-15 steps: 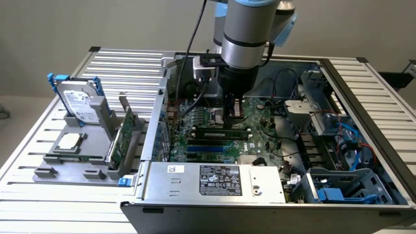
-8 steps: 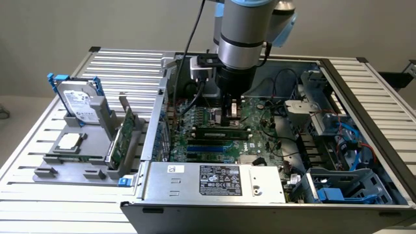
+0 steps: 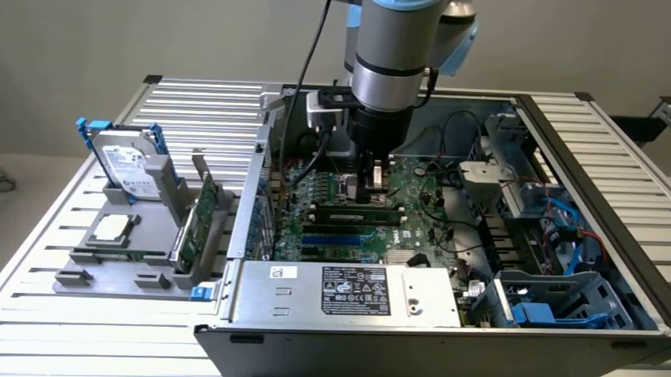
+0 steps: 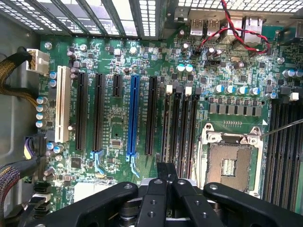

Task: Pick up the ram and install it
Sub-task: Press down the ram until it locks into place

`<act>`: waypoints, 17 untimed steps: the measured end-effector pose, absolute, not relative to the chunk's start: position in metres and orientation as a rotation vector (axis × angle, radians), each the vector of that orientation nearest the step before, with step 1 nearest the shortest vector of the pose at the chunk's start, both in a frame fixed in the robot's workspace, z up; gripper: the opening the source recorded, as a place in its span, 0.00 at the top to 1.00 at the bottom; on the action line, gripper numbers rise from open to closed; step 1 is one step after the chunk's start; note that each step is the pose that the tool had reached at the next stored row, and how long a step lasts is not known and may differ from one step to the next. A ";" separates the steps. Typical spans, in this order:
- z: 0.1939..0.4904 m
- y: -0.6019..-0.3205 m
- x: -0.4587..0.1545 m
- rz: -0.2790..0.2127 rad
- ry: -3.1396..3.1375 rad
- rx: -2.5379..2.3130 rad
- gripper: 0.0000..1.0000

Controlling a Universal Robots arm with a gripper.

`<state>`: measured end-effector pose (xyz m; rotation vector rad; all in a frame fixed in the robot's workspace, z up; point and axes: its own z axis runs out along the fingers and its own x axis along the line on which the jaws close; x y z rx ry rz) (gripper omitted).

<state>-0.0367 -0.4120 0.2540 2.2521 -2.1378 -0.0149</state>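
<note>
My gripper (image 3: 372, 188) reaches down into the open computer case (image 3: 251, 228), over the green motherboard (image 3: 419, 228). Its black fingers (image 4: 165, 170) are pressed together with nothing visible between them. Just below the fingertips in the exterior view, the ram (image 3: 354, 212), a long narrow stick with dark chips, lies along a memory slot on the board. In the wrist view the fingertips point at the row of black memory slots (image 4: 182, 127), beside the open processor socket (image 4: 232, 165).
On the exterior view's left, a grey holder (image 3: 105, 267) carries a hard drive (image 3: 131, 169), a green expansion card (image 3: 199, 216) and a silver processor chip (image 3: 110, 229). The case holds a power supply (image 3: 346, 290), cables (image 3: 566, 228) and a blue drive cage (image 3: 551, 306).
</note>
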 end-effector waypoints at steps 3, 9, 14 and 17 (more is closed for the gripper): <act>0.254 -0.412 -0.037 -0.015 -2.138 2.252 0.89; 0.253 -0.411 -0.039 -0.015 -2.138 2.252 0.89; 0.246 -0.410 -0.041 -0.015 -2.138 2.252 0.89; 0.240 -0.410 -0.042 -0.015 -2.138 2.252 0.89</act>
